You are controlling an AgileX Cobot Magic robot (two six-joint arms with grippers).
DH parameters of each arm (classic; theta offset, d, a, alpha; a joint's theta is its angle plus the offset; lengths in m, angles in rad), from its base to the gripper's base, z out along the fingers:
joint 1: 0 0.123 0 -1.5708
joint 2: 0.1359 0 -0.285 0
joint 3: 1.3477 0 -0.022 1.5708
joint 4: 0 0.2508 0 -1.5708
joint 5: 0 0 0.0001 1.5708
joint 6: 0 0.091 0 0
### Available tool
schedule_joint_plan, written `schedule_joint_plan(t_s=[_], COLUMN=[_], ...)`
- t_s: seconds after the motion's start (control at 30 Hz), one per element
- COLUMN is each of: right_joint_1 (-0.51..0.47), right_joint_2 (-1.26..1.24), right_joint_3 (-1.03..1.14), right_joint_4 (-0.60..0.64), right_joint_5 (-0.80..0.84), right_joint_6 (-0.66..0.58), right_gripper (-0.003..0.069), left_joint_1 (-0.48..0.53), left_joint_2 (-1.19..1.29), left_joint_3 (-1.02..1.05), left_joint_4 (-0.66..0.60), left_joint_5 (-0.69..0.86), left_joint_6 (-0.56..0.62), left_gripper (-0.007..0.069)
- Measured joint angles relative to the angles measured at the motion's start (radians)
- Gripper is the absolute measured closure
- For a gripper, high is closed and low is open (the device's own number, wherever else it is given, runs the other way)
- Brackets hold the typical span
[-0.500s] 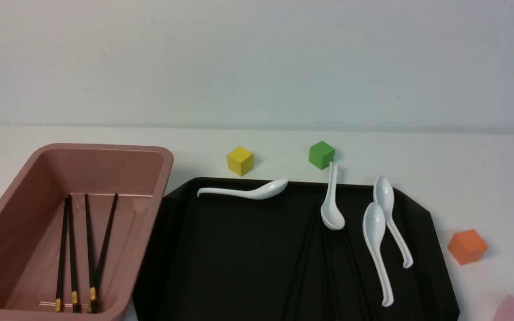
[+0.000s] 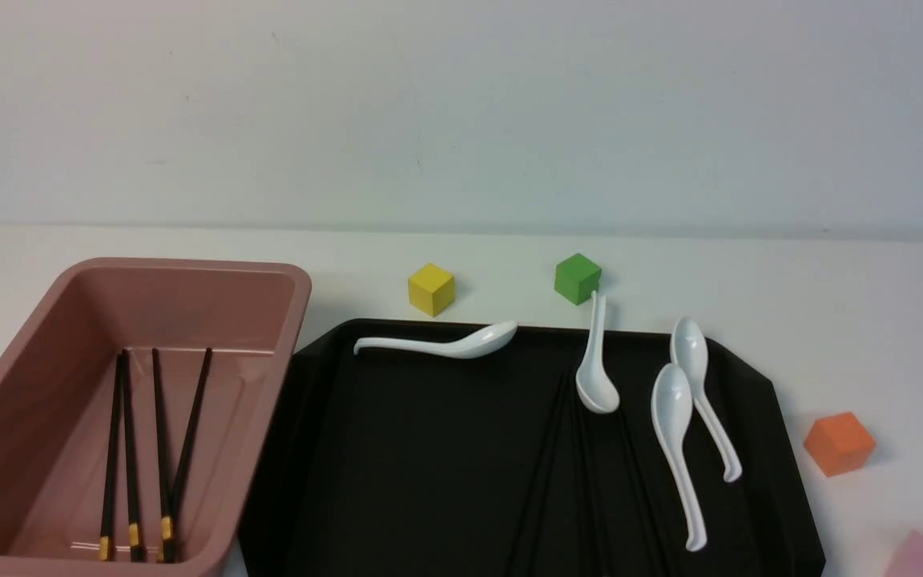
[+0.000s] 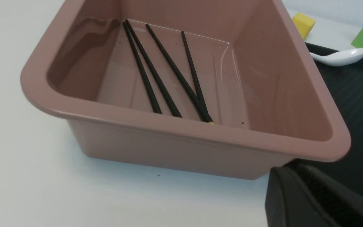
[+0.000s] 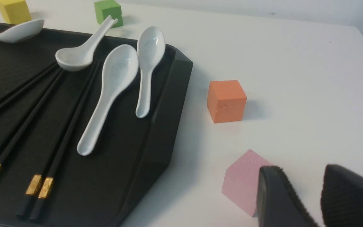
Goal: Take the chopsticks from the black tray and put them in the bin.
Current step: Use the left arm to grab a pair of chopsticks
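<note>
The pink bin stands at the left with several black chopsticks lying on its floor, gold bands toward me. More chopsticks lie side by side on the black tray, faint in the front view and plain in the right wrist view. My left gripper hangs outside the bin's near corner, by the tray's edge, shut and empty. My right gripper is open above the bare table right of the tray, empty. Neither gripper shows in the front view.
Several white spoons lie on the tray's far and right part, one over the chopstick tips. A yellow block and a green block sit behind the tray. An orange block and a pink block sit to its right.
</note>
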Motion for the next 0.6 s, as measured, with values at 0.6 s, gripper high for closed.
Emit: schedule_joint_plan(t_s=[0.6], right_joint_1=[0.0], right_joint_2=[0.0], right_joint_3=[0.0], right_joint_4=[0.0], right_joint_5=[0.0], right_joint_6=[0.0], right_gripper=[0.0419], left_joint_1=[0.0], left_joint_2=[0.0], left_joint_3=[0.0], left_joint_4=[-0.017], left_joint_5=[-0.01], left_joint_6=[-0.014], left_gripper=[0.0551])
